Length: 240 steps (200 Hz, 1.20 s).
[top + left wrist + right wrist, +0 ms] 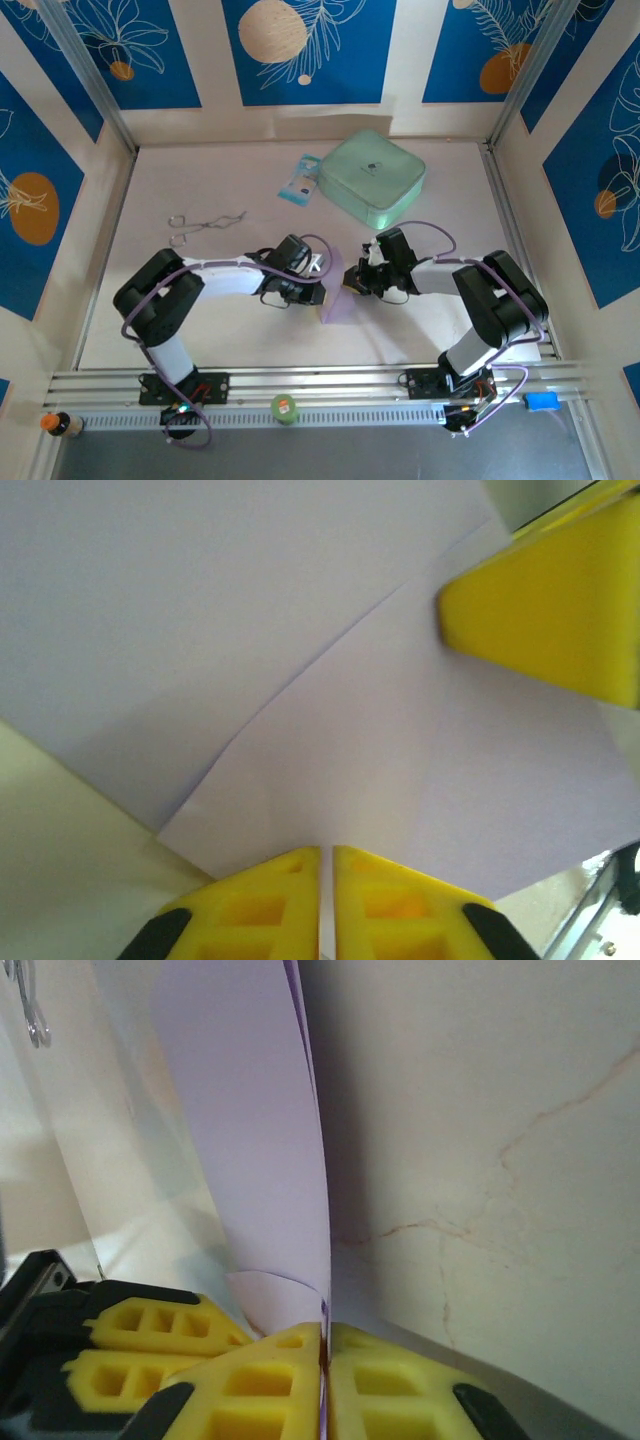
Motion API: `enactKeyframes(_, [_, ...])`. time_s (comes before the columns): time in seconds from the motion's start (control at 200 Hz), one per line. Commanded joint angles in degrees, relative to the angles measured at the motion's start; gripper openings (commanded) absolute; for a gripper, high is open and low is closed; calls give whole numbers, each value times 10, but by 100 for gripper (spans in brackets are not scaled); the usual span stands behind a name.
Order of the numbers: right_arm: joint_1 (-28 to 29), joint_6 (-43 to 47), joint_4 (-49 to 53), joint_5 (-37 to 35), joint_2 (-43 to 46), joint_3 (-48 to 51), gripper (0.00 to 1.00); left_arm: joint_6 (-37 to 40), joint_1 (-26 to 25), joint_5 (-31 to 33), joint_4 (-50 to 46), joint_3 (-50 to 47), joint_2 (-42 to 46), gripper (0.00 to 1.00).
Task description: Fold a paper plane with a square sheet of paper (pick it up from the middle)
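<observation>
The square sheet of paper (337, 290) is pale lavender and creased, and it is held up off the table between the two arms at the middle. My left gripper (322, 280) meets it from the left. In the left wrist view its jaws (327, 848) stand nearly together with the paper (300, 630) pinched in the thin gap. My right gripper (350, 283) comes in from the right. In the right wrist view it (324, 1325) is shut on the paper's edge, and the sheet (250, 1110) rises upright from the tips. The two grippers are close together.
A mint-green case (372, 180) and a blue-white packet (298, 180) lie at the back of the table. Thin metal tweezers (205, 224) lie at the back left. A small green item (285, 408) sits on the front rail between the arm bases.
</observation>
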<state>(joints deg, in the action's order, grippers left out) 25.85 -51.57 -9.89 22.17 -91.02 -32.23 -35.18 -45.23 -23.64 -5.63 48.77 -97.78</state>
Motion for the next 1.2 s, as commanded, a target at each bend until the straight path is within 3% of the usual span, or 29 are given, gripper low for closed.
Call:
enactKeyframes(0.0, [-2,10,-6,17,12,7,6,-2,1,10,-10,-5,36,17])
enactKeyframes(0.285, [7,41,47,-24,93,5,5,14,1,76,-24,-11,112,25])
enactKeyframes(0.56, [56,85,195,-168,187,-40,4,41,2,179,-33,-43,221,30])
enactKeyframes(0.905, [128,-27,377,-327,251,-120,3,39,4,212,57,-129,354,42])
enactKeyframes(1.195, [145,-64,433,-377,325,-114,3,89,8,242,-7,-89,377,59])
